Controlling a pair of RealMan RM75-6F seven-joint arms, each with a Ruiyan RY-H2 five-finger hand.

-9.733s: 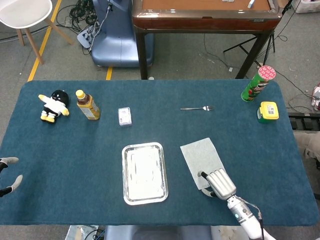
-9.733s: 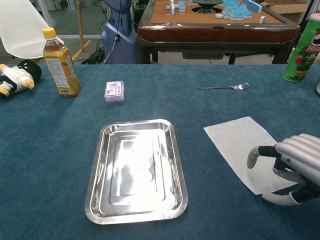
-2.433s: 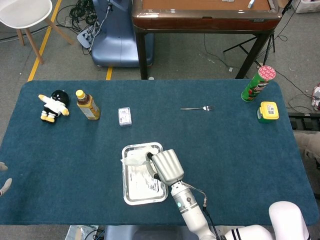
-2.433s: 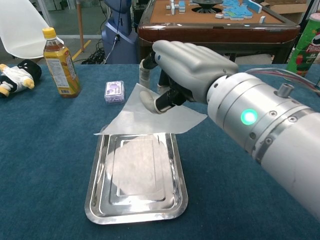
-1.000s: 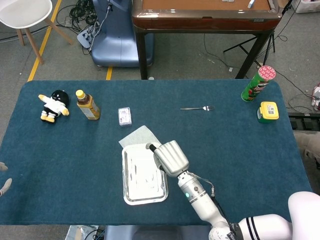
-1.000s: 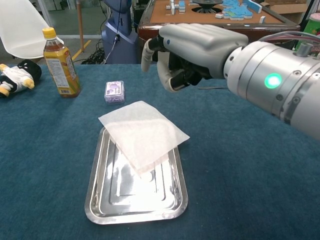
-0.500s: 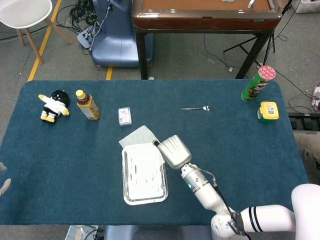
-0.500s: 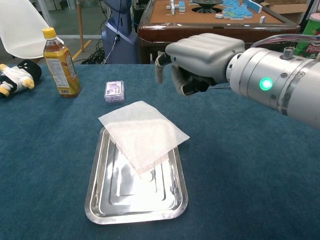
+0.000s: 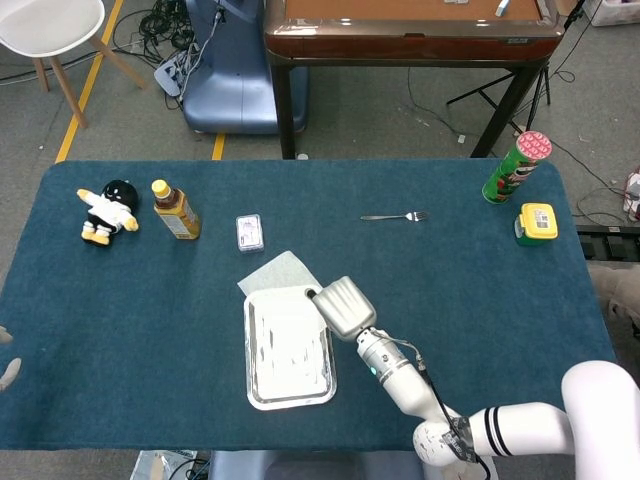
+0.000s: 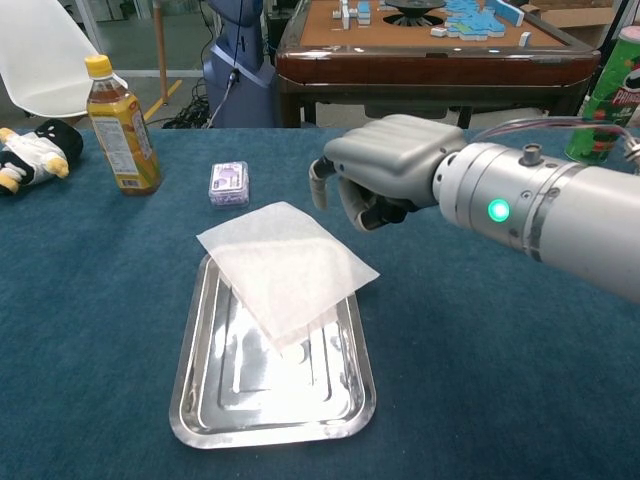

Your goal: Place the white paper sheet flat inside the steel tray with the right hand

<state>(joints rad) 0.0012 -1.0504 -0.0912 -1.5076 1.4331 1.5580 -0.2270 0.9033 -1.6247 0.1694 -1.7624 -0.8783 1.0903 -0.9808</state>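
From overhead, the right hand hangs over the blue table, just at the 3 o'clock side of the steel tray, its fingers curled under and nothing in them. The white paper sheet sticks out past the tray's 12 o'clock rim, lying partly on the cloth. A sliver of the left hand shows at the table's 9 o'clock edge; I cannot tell how it is set. Farther back stand a tea bottle, a penguin toy, a small clear packet, a fork, a green chip can and a yellow-lidded box.

From the chest camera, the right hand floats clear of the sheet, at about 2 o'clock from it, fingers bent inward, empty. The sheet lies skewed across the tray's far end, one corner overhanging the right rim and another past the far rim, so it is not flat inside. The bottle and packet sit behind.
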